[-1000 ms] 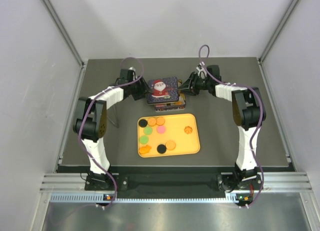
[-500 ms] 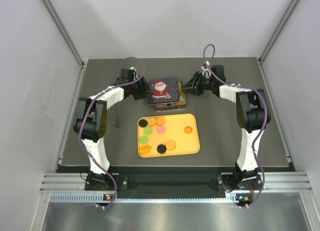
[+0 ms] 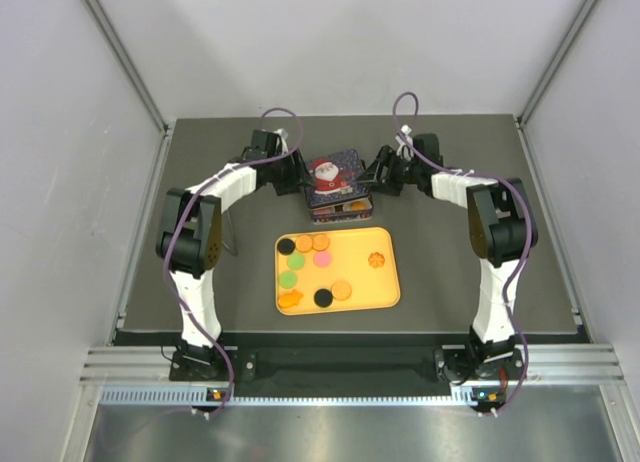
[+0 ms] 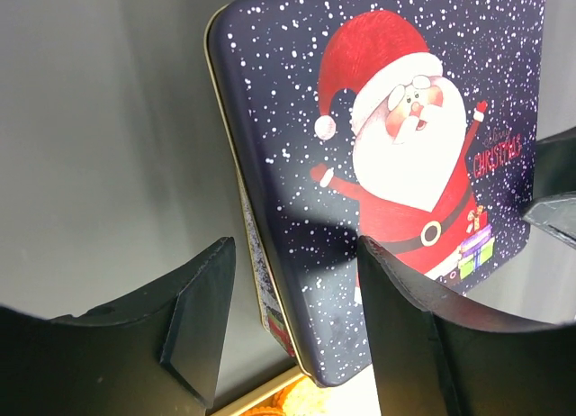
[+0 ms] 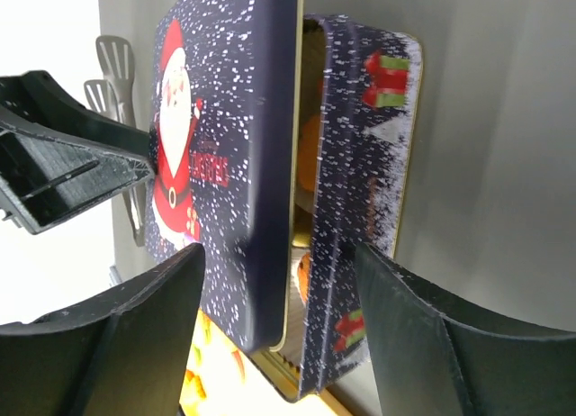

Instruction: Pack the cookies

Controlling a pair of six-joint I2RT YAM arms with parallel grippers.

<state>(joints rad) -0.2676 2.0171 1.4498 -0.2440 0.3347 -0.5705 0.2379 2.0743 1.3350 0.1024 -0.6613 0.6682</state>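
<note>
The cookies [image 3: 322, 259] lie on a yellow tray [image 3: 385, 294]: several orange, tan, pink, green and black discs. Behind the tray stands the dark blue tin base [image 3: 340, 213] with its Santa lid [image 3: 335, 172] ajar above it. Orange cookies [image 5: 308, 155] show inside the tin through the gap. My left gripper [image 3: 298, 175] is open, and the lid's left edge [image 4: 270, 254] lies between its fingers [image 4: 198, 317]. My right gripper [image 3: 372, 179] is open and straddles the lid [image 5: 225, 119] and the base [image 5: 360, 164] from the right.
Metal tongs [image 5: 112, 65] lie on the dark table to the left of the tin. The tray sits close in front of the tin. Grey enclosure walls [image 3: 90, 182] bound the table on the left, back and right.
My left gripper has moved right, up to the lid's left edge, and the lid has shifted right with it. My right gripper drew back a little, then came in again.
</note>
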